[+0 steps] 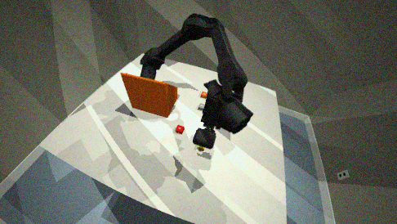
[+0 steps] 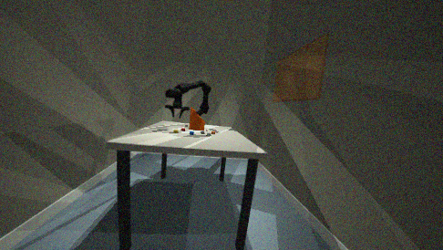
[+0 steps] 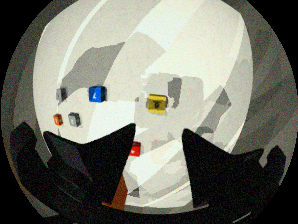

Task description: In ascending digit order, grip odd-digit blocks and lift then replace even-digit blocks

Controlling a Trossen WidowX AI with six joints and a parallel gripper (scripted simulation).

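Note:
My gripper [image 1: 204,138] [image 2: 177,116] [image 3: 159,130] is open and empty, above the table near the yellow block [image 1: 201,148] [image 2: 176,131] [image 3: 157,103]. That block shows a dark digit, too blurred to read, beyond the fingertips in the wrist view. A red block [image 1: 180,129] [image 2: 183,130] [image 3: 135,149] lies toward the orange panel, seen between the fingers in the wrist view. A blue block [image 2: 191,133] [image 3: 96,94] carries a pale, unclear digit. At the wrist view's left are an orange block [image 1: 203,95] [image 3: 58,119], a grey block [image 1: 201,106] [image 3: 74,119] and another grey block [image 3: 61,94]; their digits are unreadable.
An upright orange panel [image 1: 149,96] [image 2: 196,120] [image 3: 119,192] stands on the table near the arm's base. The arm hides part of the table in the top view. Patchy shadows and bright bands cross the tabletop [image 1: 253,163].

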